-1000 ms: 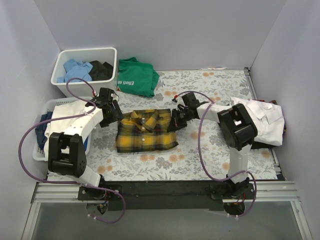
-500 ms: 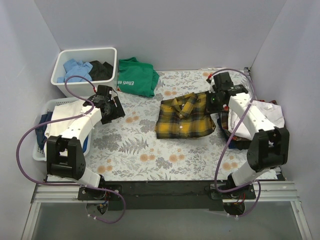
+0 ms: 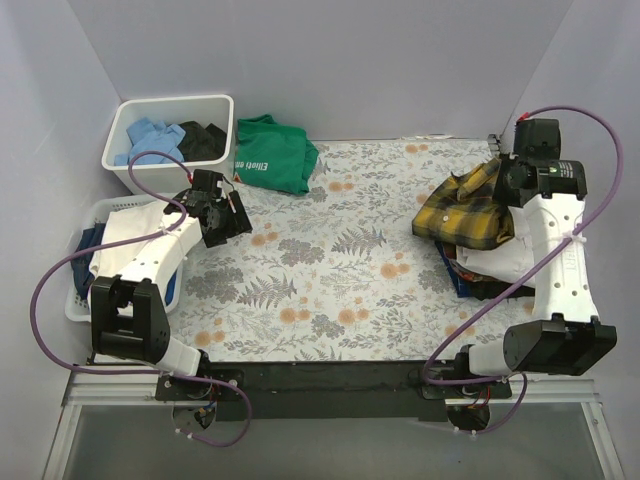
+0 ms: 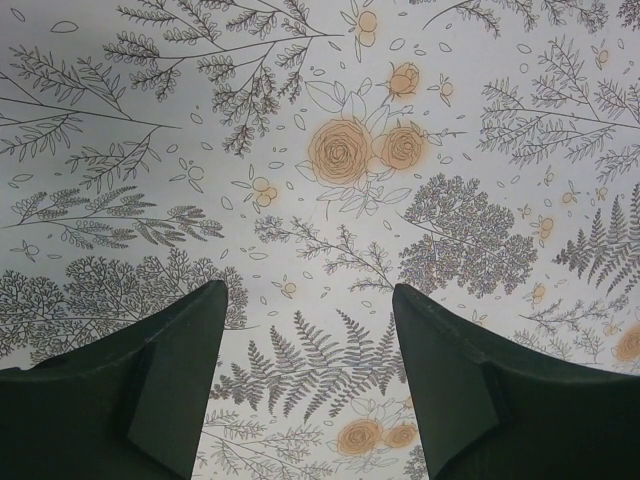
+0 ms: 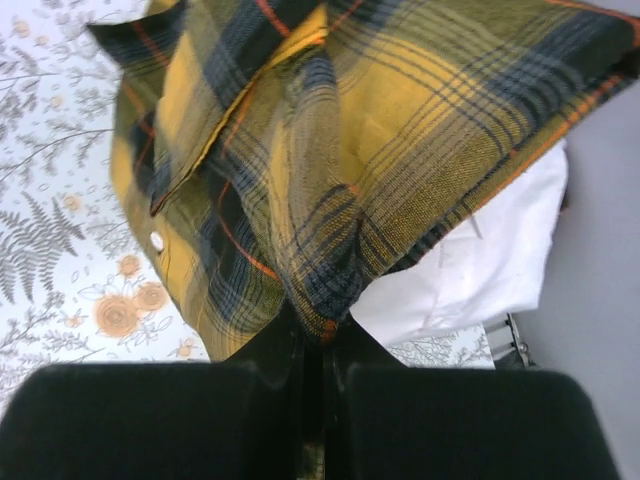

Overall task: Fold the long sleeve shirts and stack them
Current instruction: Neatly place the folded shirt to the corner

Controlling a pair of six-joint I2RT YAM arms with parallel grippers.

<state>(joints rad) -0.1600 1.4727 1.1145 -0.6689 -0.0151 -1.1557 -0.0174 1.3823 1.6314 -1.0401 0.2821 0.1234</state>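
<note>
Top external view puts the yellow-and-black plaid shirt (image 3: 463, 208) at the right side of the table (image 3: 330, 280), bunched and partly lifted, lying over the white shirt (image 3: 488, 262), whose pile shows darker cloth edges beneath it. The right gripper (image 3: 503, 172) has a fold of the plaid at the shirt's far right edge. In the right wrist view its fingers are pressed together on that fold (image 5: 312, 335), with the collar and a white button showing to the left and the white shirt (image 5: 470, 270) just behind.

The left gripper (image 3: 232, 222) hangs over the left part of the table, well apart from both shirts. Its fingers stand apart over bare floral cloth (image 4: 310, 375), holding nothing.

At the back left a white bin (image 3: 228, 135) holds a light blue garment (image 3: 150, 138) and a dark garment (image 3: 205, 140). Nearer, at the left edge, a laundry basket (image 3: 76, 300) holds white cloth (image 3: 125, 228) over darker pieces. Just right of the bin lies a green T-shirt (image 3: 272, 152); its white lettering seems to begin "Elliott", the rest too small to read.
</note>
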